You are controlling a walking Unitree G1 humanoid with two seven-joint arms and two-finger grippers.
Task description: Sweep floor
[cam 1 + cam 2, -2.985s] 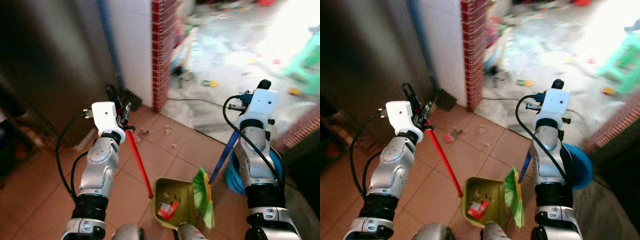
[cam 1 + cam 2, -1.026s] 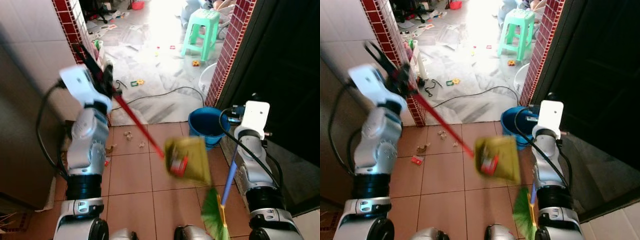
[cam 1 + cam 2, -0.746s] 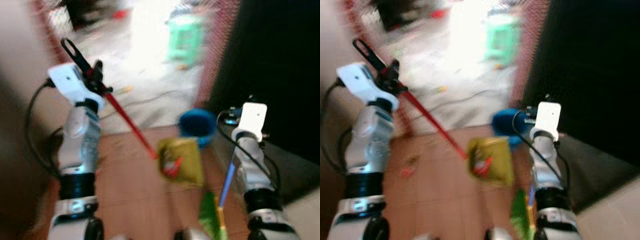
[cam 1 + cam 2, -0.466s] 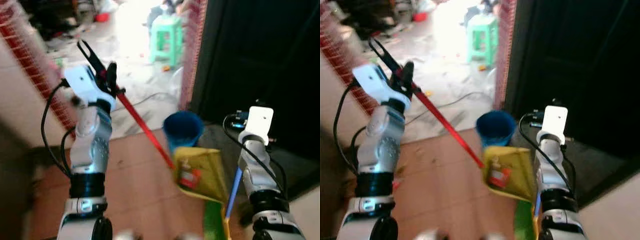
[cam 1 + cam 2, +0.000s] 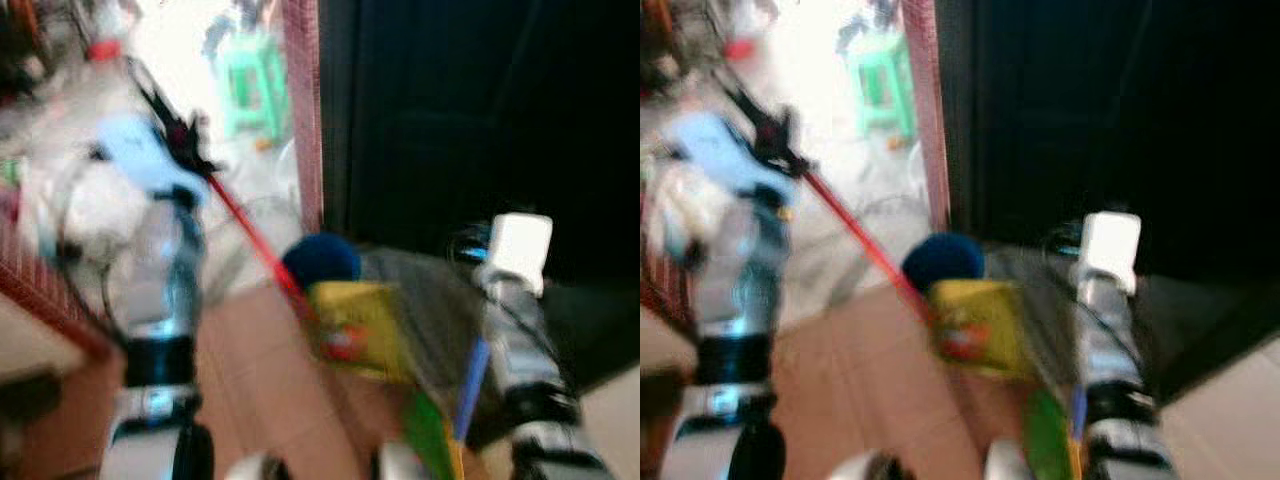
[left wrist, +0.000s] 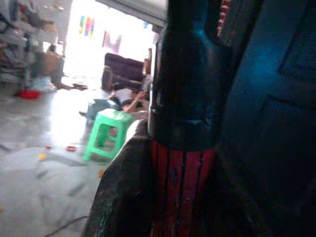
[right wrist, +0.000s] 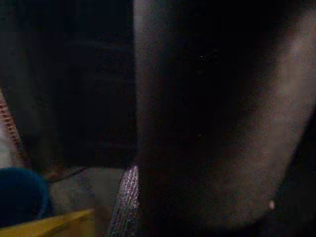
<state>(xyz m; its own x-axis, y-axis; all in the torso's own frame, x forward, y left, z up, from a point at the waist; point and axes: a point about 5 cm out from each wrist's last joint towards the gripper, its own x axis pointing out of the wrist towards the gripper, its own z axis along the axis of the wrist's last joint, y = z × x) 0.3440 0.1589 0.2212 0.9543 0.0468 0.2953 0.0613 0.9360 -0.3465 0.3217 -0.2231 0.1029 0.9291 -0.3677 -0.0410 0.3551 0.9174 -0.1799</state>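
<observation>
While blurred, left claw [image 5: 185, 140] clamps the red dustpan handle [image 5: 248, 232].

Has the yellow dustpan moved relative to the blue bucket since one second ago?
Yes. The yellow dustpan now hangs just below the blue bucket; earlier it was lower and further left of it. Heavy blur limits detail.
</observation>
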